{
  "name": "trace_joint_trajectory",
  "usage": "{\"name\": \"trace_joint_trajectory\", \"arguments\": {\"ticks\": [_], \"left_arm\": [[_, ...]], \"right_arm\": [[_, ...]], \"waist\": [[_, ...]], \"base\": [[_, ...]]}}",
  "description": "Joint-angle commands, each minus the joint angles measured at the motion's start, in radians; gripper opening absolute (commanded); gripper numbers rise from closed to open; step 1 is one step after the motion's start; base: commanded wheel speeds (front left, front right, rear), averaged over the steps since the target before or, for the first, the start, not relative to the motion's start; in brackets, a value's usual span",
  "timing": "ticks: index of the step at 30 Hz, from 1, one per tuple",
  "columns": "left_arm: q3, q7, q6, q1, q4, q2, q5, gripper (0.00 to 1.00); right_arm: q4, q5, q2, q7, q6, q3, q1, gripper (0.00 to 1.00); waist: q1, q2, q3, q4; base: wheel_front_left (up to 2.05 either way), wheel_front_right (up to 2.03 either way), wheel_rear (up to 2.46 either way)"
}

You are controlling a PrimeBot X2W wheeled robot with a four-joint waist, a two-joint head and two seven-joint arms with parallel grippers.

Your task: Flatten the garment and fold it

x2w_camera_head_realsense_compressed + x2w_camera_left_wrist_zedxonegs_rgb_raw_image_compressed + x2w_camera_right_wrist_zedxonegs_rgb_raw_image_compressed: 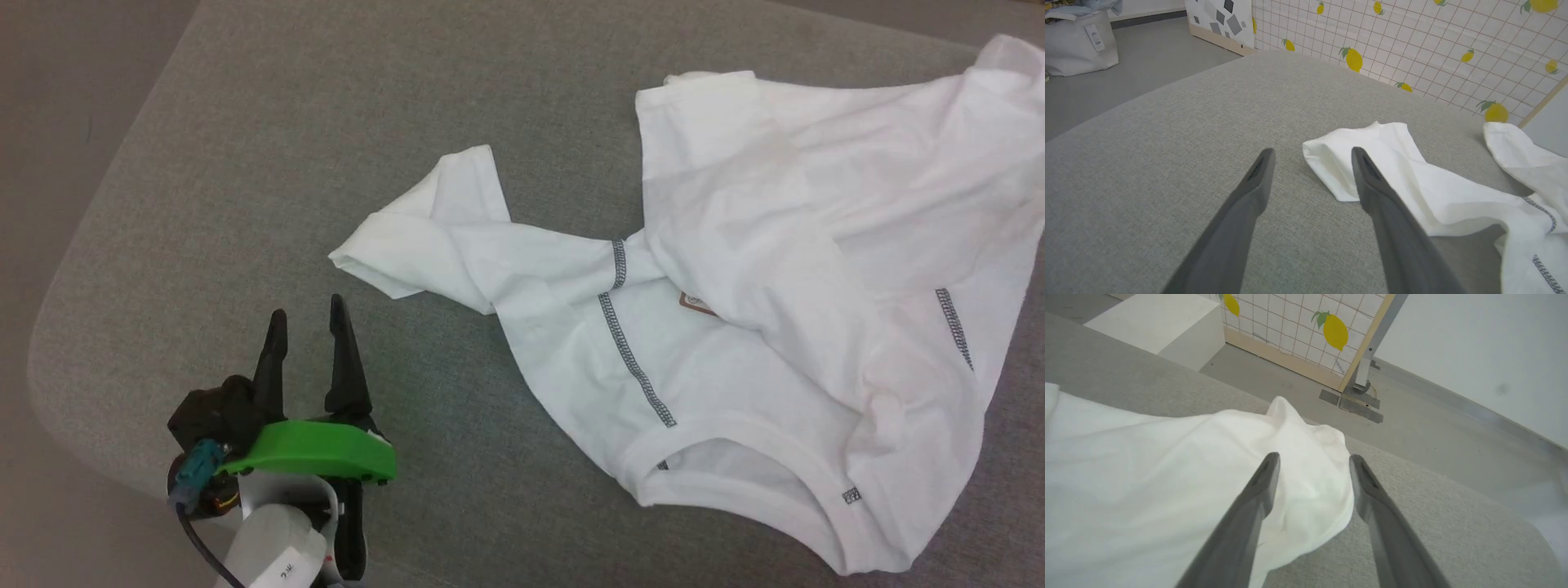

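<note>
The white garment (775,286) lies crumpled on the grey cushioned surface (326,122), its round neck toward the near edge and grey zigzag stitching on the shoulders. One sleeve (433,237) stretches out to the left, folded over itself. A brown-bordered label (694,304) peeks out near the middle. My left gripper (309,314) hovers open just short of the sleeve's cuff end (1339,163), nothing between its fingers. In the right wrist view my right gripper (1312,457) is open above a bunched edge of the garment (1306,465).
A lemon-patterned grid panel (1433,53) stands behind the surface. A white box (1155,322) sits on the floor beyond it, and a pale bag (1077,45) stands at the far left. The surface's rounded corner (49,359) is near my left gripper.
</note>
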Motion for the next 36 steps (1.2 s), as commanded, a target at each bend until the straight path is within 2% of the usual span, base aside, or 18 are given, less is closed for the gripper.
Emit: {"name": "trace_joint_trajectory", "arguments": {"ticks": [1, 5, 8, 12, 15, 19, 30, 31, 32, 33, 34, 36], "left_arm": [[0.0, -0.005, 0.009, -0.008, -0.003, -0.004, 0.0, 1.0], [0.012, -0.005, 0.013, 0.005, -0.005, -0.004, 0.014, 1.0], [0.023, -0.005, 0.01, 0.014, -0.011, -0.004, 0.024, 1.0], [0.03, -0.005, 0.005, 0.027, -0.013, -0.004, 0.041, 1.0], [0.028, -0.005, 0.001, 0.028, -0.013, -0.004, 0.046, 1.0], [0.018, -0.005, -0.004, 0.021, -0.016, -0.004, 0.045, 1.0], [-0.012, -0.005, 0.009, 0.002, -0.021, -0.004, 0.017, 1.0], [-0.011, -0.005, 0.01, 0.002, -0.021, -0.004, 0.016, 1.0], [-0.011, -0.005, 0.011, 0.003, -0.021, -0.004, 0.015, 1.0], [-0.01, -0.005, 0.011, 0.004, -0.021, -0.004, 0.015, 1.0], [-0.008, -0.005, 0.012, 0.005, -0.02, -0.004, 0.015, 1.0], [-0.002, -0.005, 0.015, 0.011, -0.016, -0.004, 0.018, 1.0]], "right_arm": [[-0.004, 0.002, 0.023, -0.031, -0.002, 0.002, 0.016, 1.0], [-0.058, 0.061, 0.103, -0.132, -0.002, 0.032, 0.091, 1.0], [-0.142, 0.134, 0.177, -0.185, -0.002, 0.1, 0.168, 1.0], [-0.245, 0.244, 0.251, -0.174, -0.002, 0.226, 0.267, 1.0], [-0.277, 0.283, 0.265, -0.14, -0.002, 0.291, 0.302, 1.0], [-0.249, 0.271, 0.272, -0.102, -0.002, 0.314, 0.284, 1.0], [-0.054, 0.215, 0.305, 0.013, -0.002, 0.298, 0.104, 1.0], [-0.044, 0.218, 0.306, 0.022, -0.002, 0.301, 0.098, 0.62], [-0.034, 0.218, 0.306, 0.034, -0.002, 0.307, 0.093, 0.36], [-0.031, 0.218, 0.304, 0.042, -0.002, 0.319, 0.091, 0.15], [-0.033, 0.225, 0.303, 0.044, -0.002, 0.331, 0.09, 0.0], [-0.048, 0.234, 0.295, 0.03, -0.002, 0.35, 0.094, 0.0]], "waist": [[-0.0001, 0.0, -0.004, -0.001], [-0.0001, 0.0, -0.04, -0.025], [-0.0001, 0.0, -0.075, -0.044], [-0.0001, 0.0, -0.107, -0.071], [-0.0001, 0.0, -0.114, -0.08], [-0.0001, 0.0, -0.105, -0.075], [-0.0001, 0.0, -0.031, -0.022], [-0.0001, 0.0, -0.03, -0.021], [-0.0001, 0.0, -0.029, -0.02], [-0.0001, 0.0, -0.03, -0.02], [-0.0001, 0.0, -0.033, -0.023], [-0.0001, 0.0, -0.044, -0.03]], "base": [[0.0, 0.0, 0.0], [0.0, 0.0, 0.0], [0.0, 0.0, 0.0], [0.0, 0.0, 0.0], [0.0, 0.0, 0.0], [0.0, 0.0, 0.0], [0.0, 0.0, 0.0], [0.0, 0.0, 0.0], [0.0, 0.0, 0.0], [0.0, 0.0, 0.0], [0.0, 0.0, 0.0], [0.0, 0.0, 0.0]]}}
